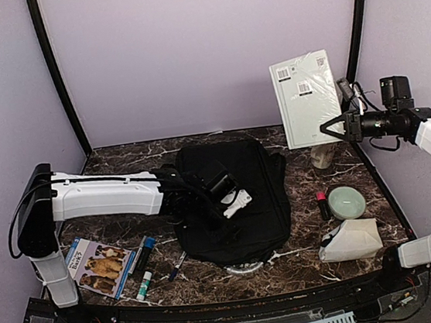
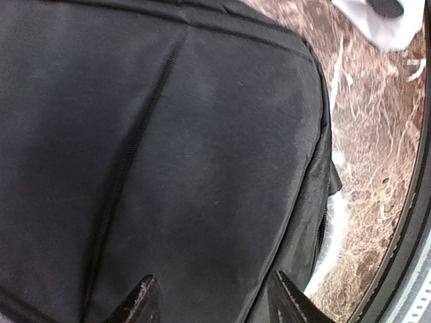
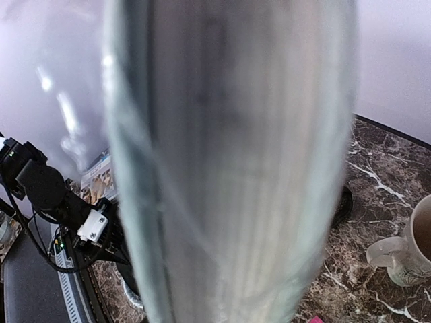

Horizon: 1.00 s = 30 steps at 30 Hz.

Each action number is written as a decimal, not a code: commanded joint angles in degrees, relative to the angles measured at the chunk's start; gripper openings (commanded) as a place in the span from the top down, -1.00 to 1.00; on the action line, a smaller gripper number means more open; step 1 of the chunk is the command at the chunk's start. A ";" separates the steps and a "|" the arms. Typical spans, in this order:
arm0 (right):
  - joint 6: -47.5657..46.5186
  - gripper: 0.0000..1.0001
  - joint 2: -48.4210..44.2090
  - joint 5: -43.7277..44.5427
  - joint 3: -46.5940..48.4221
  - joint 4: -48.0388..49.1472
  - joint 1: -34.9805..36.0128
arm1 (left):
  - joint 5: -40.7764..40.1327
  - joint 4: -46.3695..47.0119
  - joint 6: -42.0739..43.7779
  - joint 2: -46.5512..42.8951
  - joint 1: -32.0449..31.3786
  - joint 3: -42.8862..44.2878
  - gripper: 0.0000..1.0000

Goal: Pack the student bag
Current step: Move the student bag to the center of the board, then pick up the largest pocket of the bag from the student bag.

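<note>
The student bag point(image 1: 260, 180), a big black backpack, lies flat in the middle of the table. My left gripper point(image 1: 235, 198) hovers low over its middle. In the left wrist view its fingertips point(image 2: 145, 299) stand apart with only the bag's black fabric point(image 2: 202, 148) between them; they hold nothing. High at the back right, a pale green book point(image 1: 306, 98) with barcode stickers hangs upright in the air, and my right gripper point(image 1: 334, 126) is shut on its lower right edge. Seen edge-on, the book point(image 3: 229, 161) fills the right wrist view and hides the fingers.
A dog picture book point(image 1: 99, 267), two markers point(image 1: 144, 255), a glue stick point(image 1: 143, 285) and a pen point(image 1: 177, 266) lie front left. On the right are a mug point(image 1: 323, 156), a green bowl point(image 1: 346, 202), a pink-capped stick point(image 1: 322, 205) and a white pouch point(image 1: 350, 239).
</note>
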 commanded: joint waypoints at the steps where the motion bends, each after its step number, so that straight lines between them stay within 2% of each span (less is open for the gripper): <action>1: -0.48 1.00 -0.98 -1.97 2.17 5.94 -0.39 | 3.87 -3.73 3.30 2.63 -1.59 3.40 -0.13; 14: -1.56 1.00 -1.51 -2.56 0.34 6.41 -0.49 | 6.50 -7.26 7.39 9.67 -2.68 8.67 -0.13; 17: -1.56 1.00 -1.50 -2.44 0.22 6.43 -0.47 | 3.58 -7.10 8.18 10.33 -3.14 8.82 -0.10; 20: -1.83 1.00 -1.41 -1.89 0.63 6.20 -0.47 | -0.07 -6.00 8.77 10.54 -3.44 8.71 0.07; 23: -3.08 1.00 0.13 -1.08 4.85 1.09 -0.53 | -3.61 -5.22 8.75 10.82 -3.44 9.64 0.43; 27: -9.22 1.00 3.49 -0.28 14.11 -12.90 -0.52 | -9.56 -3.53 8.68 10.74 -3.36 11.66 0.96; 30: -13.32 1.00 3.96 1.02 18.39 -19.88 -0.52 | -15.71 -2.09 7.66 10.70 -2.54 14.33 1.00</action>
